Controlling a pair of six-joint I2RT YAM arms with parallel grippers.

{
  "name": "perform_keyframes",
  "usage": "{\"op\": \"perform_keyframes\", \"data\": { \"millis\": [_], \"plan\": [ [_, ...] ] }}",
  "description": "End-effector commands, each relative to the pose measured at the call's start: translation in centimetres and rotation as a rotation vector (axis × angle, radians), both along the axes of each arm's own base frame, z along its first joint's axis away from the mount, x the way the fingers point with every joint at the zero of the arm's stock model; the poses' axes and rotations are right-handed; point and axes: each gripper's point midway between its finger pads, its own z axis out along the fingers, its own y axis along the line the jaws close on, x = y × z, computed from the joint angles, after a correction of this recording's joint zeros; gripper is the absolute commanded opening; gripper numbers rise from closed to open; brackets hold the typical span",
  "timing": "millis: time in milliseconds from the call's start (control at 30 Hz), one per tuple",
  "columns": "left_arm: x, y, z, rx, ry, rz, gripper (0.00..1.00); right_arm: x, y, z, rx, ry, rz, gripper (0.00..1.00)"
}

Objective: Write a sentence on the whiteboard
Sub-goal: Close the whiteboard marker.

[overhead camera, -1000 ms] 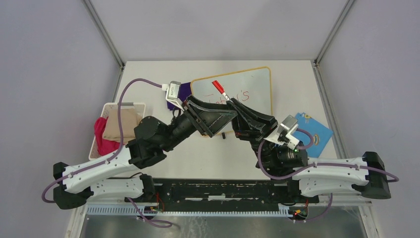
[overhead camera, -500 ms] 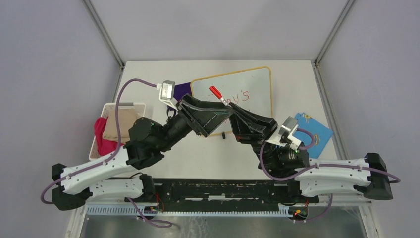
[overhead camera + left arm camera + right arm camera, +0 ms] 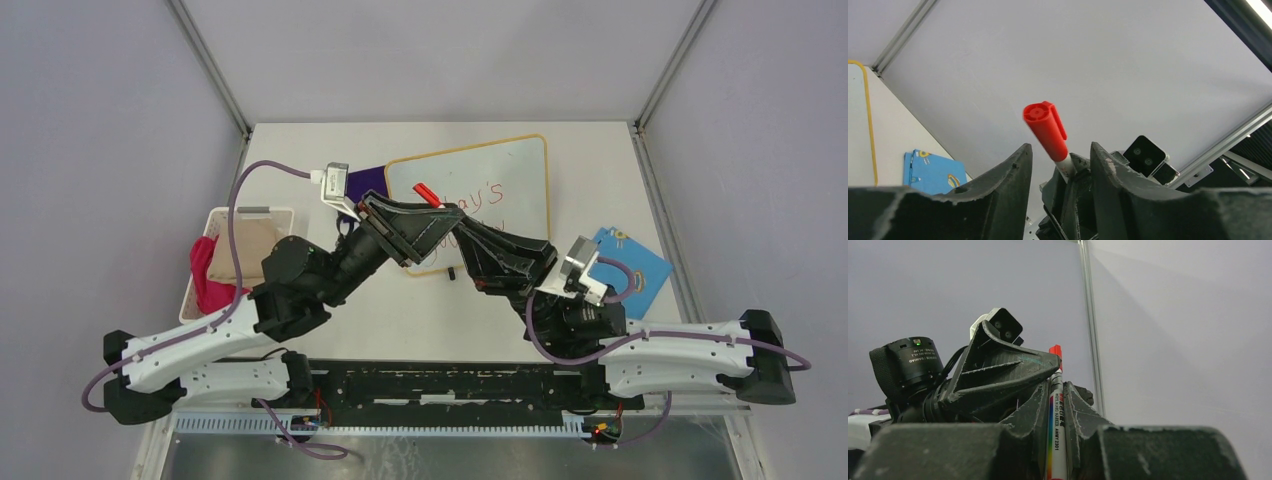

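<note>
well, nearest, two arms are bolted at the table [image 3: 400,320] edge, and both reach in to meet over its middle. the right claw [image 3: 1054,385] is clamped on the one marker [image 3: 1056,440], whose white barrel stands up between its two fingers. the marker's red cap [image 3: 1045,127] pokes up between the two fingers of the left claw [image 3: 1060,150]; its jaws stand apart, one on each side of the cap, with a gap showing on the left side

to the left, past the left arm, sits one white basket [image 3: 225,214] holding two cloths, one pink [image 3: 203,272] and one tan [image 3: 250,250]. to the right, beside the right wrist, one blue patterned cloth [image 3: 632,262] lies flat

farther back lies the one whiteboard [image 3: 520,165], flat on the table under the two claws, its yellow frame tilted a little. the sentence [image 3: 482,193] is in red on it; the claws cover part, so only the end of the first line reads clearly. one purple cloth [image 3: 372,178] touches the board's left edge
</note>
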Motion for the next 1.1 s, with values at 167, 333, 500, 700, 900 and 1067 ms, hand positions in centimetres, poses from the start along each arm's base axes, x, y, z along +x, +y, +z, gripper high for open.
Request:
{"op": "perform_keyframes", "data": {
  "millis": [167, 333, 500, 700, 900, 1067],
  "plan": [
    [0.8, 1.3, 1.5, -0.022, -0.033, 0.072, 0.25, -0.5, -0.5, 0.0, 0.006, -0.009, 0.030, 0.00],
    [0.9, 1.4, 1.2, -0.013, -0.032, 0.081, 0.06, -0.6, -0.3, -0.4, -0.013, -0.010, 0.039, 0.01],
    [1.8, 2.7, 0.6, 0.019, -0.010, 0.154, 0.02, -0.6, 0.1, -1.5, -0.088, -0.004, 0.033, 0.39],
    [4.9, 6.6, -4.6, 0.302, 0.107, 0.404, 0.02, 1.4, -0.9, -5.1, -0.274, 0.100, -0.077, 0.62],
    [5.6, 10.9, -14.5, 0.604, 0.268, 0.561, 0.02, 3.2, -3.6, -10.5, -0.405, 0.220, -0.203, 0.62],
    [4.3, 11.5, -14.8, 0.540, 0.247, 0.489, 0.02, 3.0, -3.3, -12.9, -0.463, 0.249, -0.181, 0.61]
  ]
}}
